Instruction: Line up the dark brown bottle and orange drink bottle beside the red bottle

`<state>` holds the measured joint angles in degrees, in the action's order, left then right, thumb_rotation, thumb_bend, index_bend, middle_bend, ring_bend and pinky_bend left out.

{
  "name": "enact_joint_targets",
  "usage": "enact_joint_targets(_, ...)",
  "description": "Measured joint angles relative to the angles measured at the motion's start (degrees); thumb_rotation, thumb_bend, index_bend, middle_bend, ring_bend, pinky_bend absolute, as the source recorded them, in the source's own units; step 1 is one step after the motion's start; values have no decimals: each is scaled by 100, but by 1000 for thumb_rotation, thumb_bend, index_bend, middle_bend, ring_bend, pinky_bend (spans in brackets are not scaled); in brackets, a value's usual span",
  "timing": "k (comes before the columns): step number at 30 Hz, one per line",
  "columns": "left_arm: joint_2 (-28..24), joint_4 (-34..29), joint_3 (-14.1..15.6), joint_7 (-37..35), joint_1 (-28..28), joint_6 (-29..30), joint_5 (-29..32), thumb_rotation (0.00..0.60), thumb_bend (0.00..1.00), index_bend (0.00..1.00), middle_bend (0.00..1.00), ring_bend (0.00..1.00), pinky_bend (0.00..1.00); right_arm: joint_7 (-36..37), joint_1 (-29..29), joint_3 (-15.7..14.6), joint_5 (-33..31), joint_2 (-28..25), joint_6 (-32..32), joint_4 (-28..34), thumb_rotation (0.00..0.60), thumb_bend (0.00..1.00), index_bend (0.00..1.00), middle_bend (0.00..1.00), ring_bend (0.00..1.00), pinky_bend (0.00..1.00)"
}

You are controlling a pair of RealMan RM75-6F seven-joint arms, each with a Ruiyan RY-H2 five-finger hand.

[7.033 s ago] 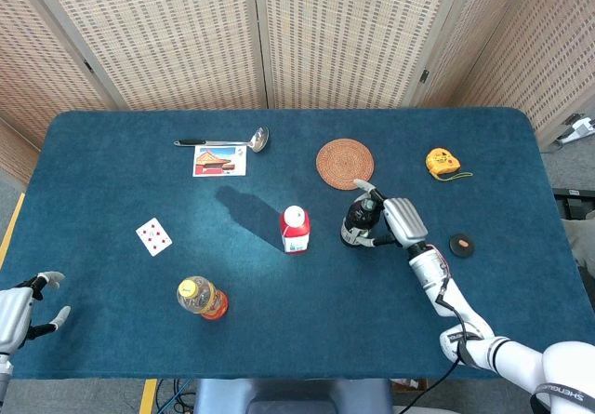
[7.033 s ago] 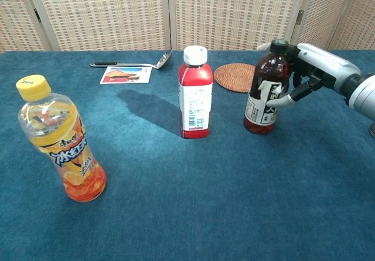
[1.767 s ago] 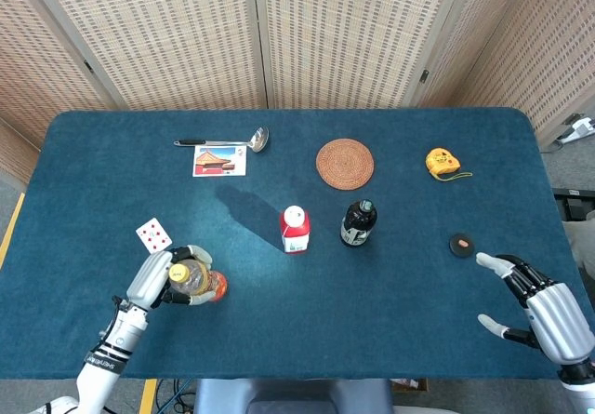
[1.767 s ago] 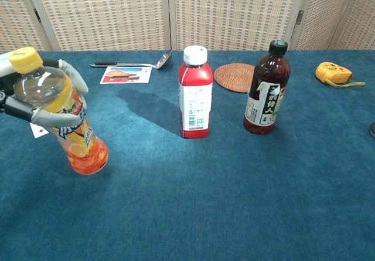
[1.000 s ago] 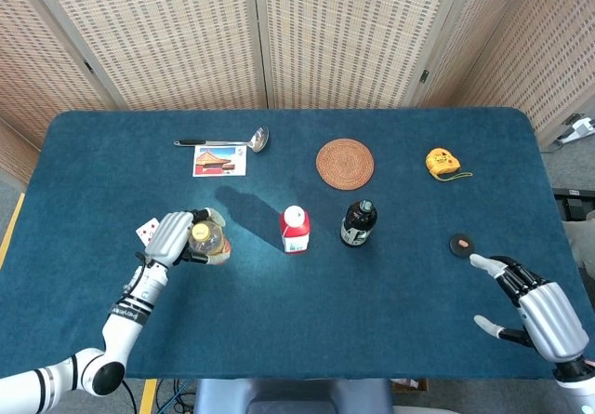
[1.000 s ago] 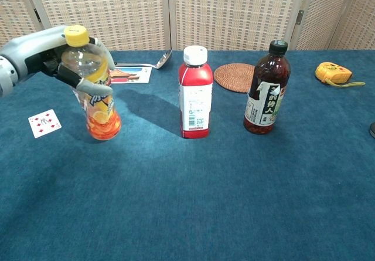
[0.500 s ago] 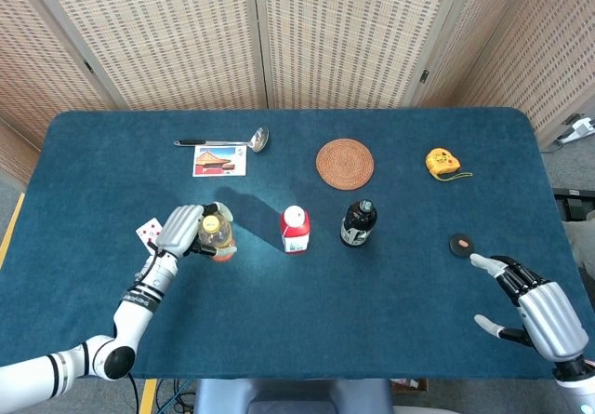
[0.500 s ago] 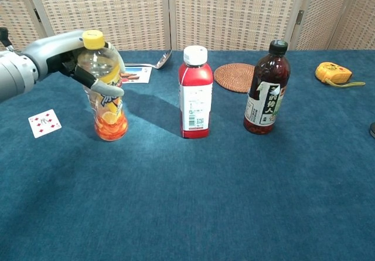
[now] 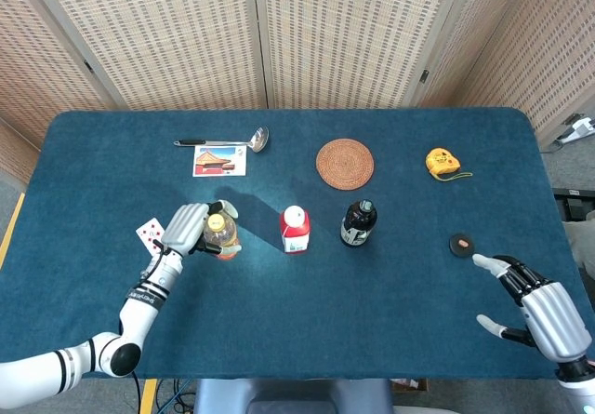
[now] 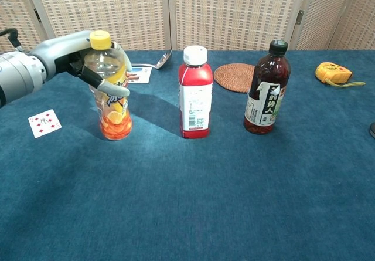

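Note:
The red bottle (image 9: pixel 295 231) (image 10: pixel 195 94) with a white cap stands mid-table. The dark brown bottle (image 9: pixel 358 223) (image 10: pixel 267 89) stands upright just to its right, untouched. To the left of the red one, my left hand (image 9: pixel 186 229) (image 10: pixel 82 60) grips the orange drink bottle (image 9: pixel 220 235) (image 10: pixel 111 89), which stands upright with its base on or just above the cloth. My right hand (image 9: pixel 542 313) hovers open near the table's front right corner, far from all three bottles; the chest view does not show it.
A playing card (image 9: pixel 151 234) (image 10: pixel 44 123) lies left of my left hand. At the back are a ladle (image 9: pixel 223 141), a picture card (image 9: pixel 219 161) and a woven coaster (image 9: pixel 345 164). A yellow tape measure (image 9: pixel 442 163) (image 10: pixel 331 73) and a small brown disc (image 9: pixel 460 244) lie to the right.
My left hand has carried the orange drink bottle from the front left rightward to beside the red bottle. Earlier my right hand let go of the dark brown bottle and withdrew.

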<state>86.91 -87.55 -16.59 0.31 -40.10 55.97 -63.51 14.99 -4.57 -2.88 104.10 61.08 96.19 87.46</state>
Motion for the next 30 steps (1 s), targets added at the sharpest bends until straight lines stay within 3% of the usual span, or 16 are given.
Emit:
enact_joint_targets(2, 27, 34, 4, 4, -16, -4, 14, 600, 50, 436, 605, 462, 441, 5, 2, -3, -1, -1, -1, -7, 600, 0, 201, 283, 201, 490)
enact_joint_targets(6, 78, 82, 16, -1, -36, 14, 26, 600, 49, 94, 451, 452, 441, 16, 6, -3, -6, -4, 1, -9, 600, 0, 208, 283, 201, 490)
enact_joint_targets(8, 98, 95, 15, -20, -36, 45, 17, 600, 50, 20, 361, 449, 441, 17, 7, 1, -12, -4, 2, -9, 600, 0, 209, 283, 201, 490)
enact_joint_targets(12, 114, 113, 6, -56, -32, 105, -1, 600, 50, 0, 190, 434, 441, 16, 10, 3, -15, -4, 4, -12, 600, 0, 208, 283, 200, 490)
enact_joint_targets(14, 102, 98, 3, -61, -25, 125, 4, 600, 50, 0, 168, 430, 441, 15, 10, 8, -18, -3, 6, -14, 600, 0, 208, 283, 201, 490)
enact_joint_targets(30, -202, -389, 50, 304, 35, 105, 444, 600, 31, 0, 162, 410, 461, 16, 19, 8, -24, -20, 3, -8, 600, 0, 209, 283, 201, 490)
